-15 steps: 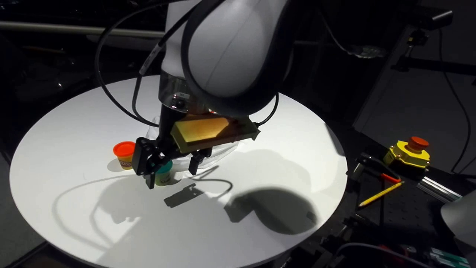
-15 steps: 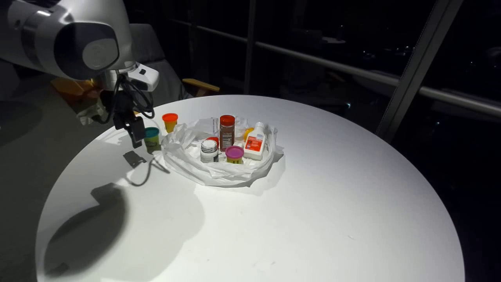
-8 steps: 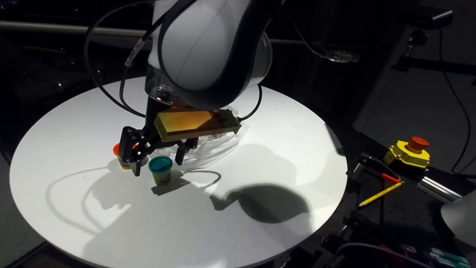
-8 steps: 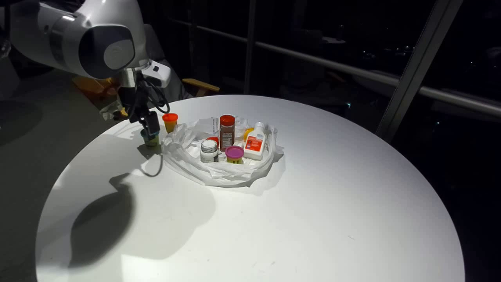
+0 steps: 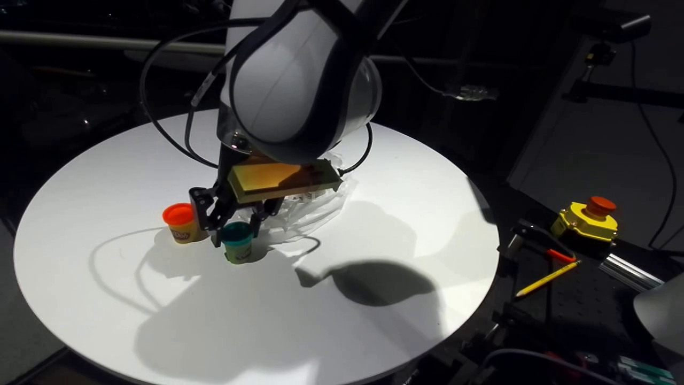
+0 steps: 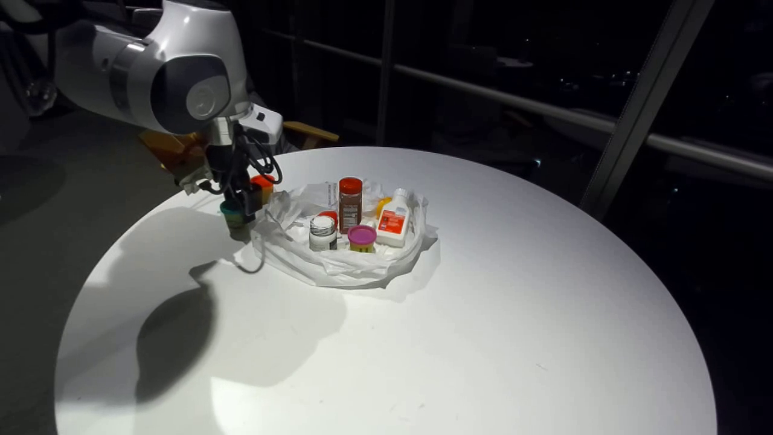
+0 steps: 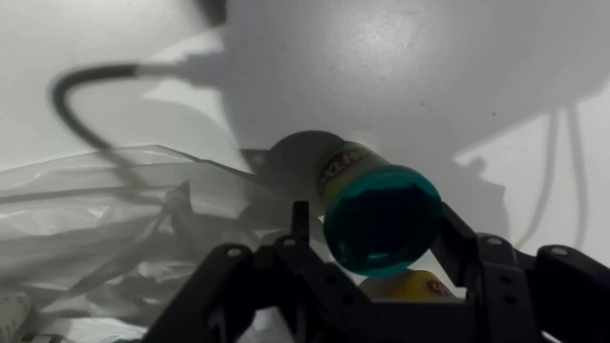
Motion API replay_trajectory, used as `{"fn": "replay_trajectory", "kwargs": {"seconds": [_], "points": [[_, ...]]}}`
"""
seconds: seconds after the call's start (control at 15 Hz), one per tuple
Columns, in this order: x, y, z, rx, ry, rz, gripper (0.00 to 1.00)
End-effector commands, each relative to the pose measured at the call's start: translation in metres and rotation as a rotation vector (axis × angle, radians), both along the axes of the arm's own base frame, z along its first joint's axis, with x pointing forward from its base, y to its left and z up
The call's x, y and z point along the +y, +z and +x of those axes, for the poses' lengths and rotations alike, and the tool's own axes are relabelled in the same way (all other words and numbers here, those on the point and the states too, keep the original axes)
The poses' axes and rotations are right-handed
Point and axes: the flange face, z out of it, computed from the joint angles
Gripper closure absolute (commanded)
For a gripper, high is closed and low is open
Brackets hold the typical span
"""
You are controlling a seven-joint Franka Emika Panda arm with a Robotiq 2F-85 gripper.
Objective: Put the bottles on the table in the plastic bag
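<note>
A small tub with a teal lid (image 5: 236,233) stands on the white table between my fingers. In the wrist view my gripper (image 7: 374,213) straddles its lid: the right-hand finger (image 7: 455,238) appears to touch it, while a narrow gap shows beside the left-hand finger (image 7: 300,221). Just beyond is a yellow tub with an orange-red lid (image 5: 179,215), partly covered by my gripper in an exterior view. The white plastic bag (image 6: 344,275) lies spread open beside them. It holds a red-capped bottle (image 6: 350,208), a white bottle (image 6: 394,223), a white jar (image 6: 323,237) and a purple-lidded tub (image 6: 362,237), among others.
The round white table (image 6: 483,338) carries the bag near its far side, close to my gripper. A dark cable (image 7: 71,95) loops beside the wrist. Off the table sit a yellow box with a red button (image 5: 588,222) and a yellow pencil (image 5: 548,279).
My gripper has come over the teal-lidded tub, its fingers now either side of the lid and closer together than before. The tub appears shifted slightly. The bag and its contents have not moved.
</note>
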Motion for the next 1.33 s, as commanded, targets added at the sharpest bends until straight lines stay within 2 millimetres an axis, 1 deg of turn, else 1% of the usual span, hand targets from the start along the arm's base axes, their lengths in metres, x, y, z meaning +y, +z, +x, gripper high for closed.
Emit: {"fn": "replay_trajectory", "kwargs": {"seconds": [0.0, 0.07, 0.13, 0.2, 0.33, 0.47, 0.53, 0.67, 0.8, 0.87, 1.0, 1.13, 1.2, 1.27], "points": [[0.008, 0.013, 0.005, -0.012, 0.004, -0.005, 0.65], [0.009, 0.023, 0.005, -0.015, -0.003, -0.004, 0.72], [0.012, 0.033, 0.006, -0.027, -0.005, 0.003, 0.72], [0.015, 0.049, 0.007, -0.043, -0.005, 0.009, 0.72], [0.018, 0.093, 0.009, -0.086, -0.015, 0.035, 0.72], [0.011, 0.136, 0.017, -0.111, -0.038, 0.035, 0.72], [-0.002, 0.154, 0.026, -0.135, -0.059, 0.022, 0.72], [-0.030, 0.179, 0.040, -0.179, -0.086, -0.015, 0.72], [-0.069, 0.181, 0.048, -0.179, -0.123, -0.065, 0.72], [-0.086, 0.176, 0.051, -0.173, -0.136, -0.092, 0.72], [-0.114, 0.158, 0.054, -0.148, -0.158, -0.118, 0.72], [-0.131, 0.139, 0.054, -0.120, -0.177, -0.123, 0.72], [-0.135, 0.134, 0.051, -0.108, -0.177, -0.125, 0.72], [-0.141, 0.123, 0.052, -0.091, -0.182, -0.135, 0.72]]}}
